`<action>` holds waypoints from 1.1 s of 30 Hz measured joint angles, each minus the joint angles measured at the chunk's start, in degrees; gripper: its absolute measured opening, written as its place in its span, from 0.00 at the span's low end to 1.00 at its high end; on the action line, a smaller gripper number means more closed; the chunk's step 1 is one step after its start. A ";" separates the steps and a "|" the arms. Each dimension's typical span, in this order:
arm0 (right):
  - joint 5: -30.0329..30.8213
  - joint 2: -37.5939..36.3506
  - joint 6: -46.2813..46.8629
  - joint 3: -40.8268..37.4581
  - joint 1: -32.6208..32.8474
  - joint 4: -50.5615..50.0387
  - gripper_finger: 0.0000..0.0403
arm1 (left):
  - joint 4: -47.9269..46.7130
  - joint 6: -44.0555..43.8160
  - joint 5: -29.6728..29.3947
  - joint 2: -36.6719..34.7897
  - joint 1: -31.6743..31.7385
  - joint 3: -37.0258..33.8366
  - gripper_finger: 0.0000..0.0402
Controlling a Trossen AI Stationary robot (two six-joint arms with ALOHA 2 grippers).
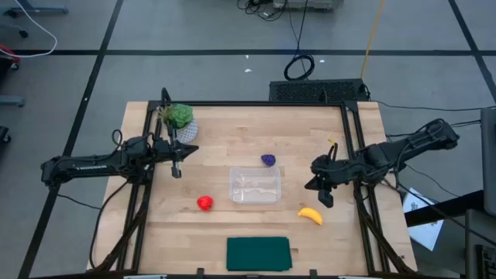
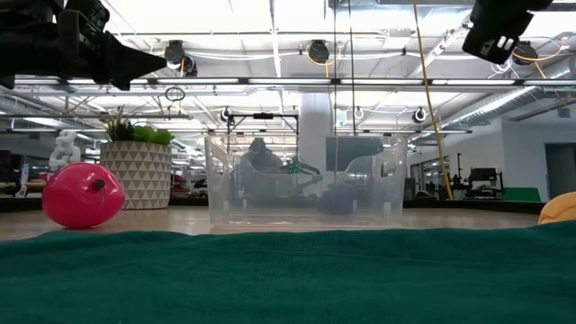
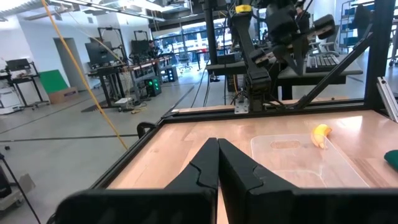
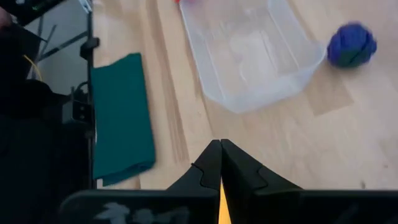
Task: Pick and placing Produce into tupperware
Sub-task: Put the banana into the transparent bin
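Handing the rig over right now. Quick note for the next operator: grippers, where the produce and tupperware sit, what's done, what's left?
Left gripper: shut, empty, raised over the table's left part near the potted plant.
Right gripper: shut, empty, above the right edge, just beyond the banana.
Tupperware: mid-table, upright, nothing in it.
Banana: on the table, off the tupperware's front right corner.
Red fruit: on the table, off its front left corner.
Purple piece: on the table, just behind it.
Green cloth: flat at the front edge.
Done: nothing placed.
Left: all three pieces into the tupperware.
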 joint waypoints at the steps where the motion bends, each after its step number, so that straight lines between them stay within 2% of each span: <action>1: -0.64 0.44 0.95 0.00 0.24 -0.36 0.00 | 0.00 0.02 -0.01 -0.02 0.00 0.00 0.01; 4: -2.88 1.56 2.31 0.00 0.93 -0.04 0.00 | -0.02 0.01 -0.02 -0.01 0.00 0.00 0.01; 10: -3.30 2.30 4.99 0.00 1.70 -0.80 0.00 | -0.09 0.02 -0.02 0.01 0.00 0.00 0.01; 18: -6.22 4.19 8.42 0.00 1.70 -8.82 0.00 | -0.78 0.08 -0.03 0.01 -0.01 0.00 0.01; 33: -13.60 9.21 11.68 0.05 1.69 -9.14 0.00 | -1.08 0.25 -0.54 0.01 -0.01 0.00 0.01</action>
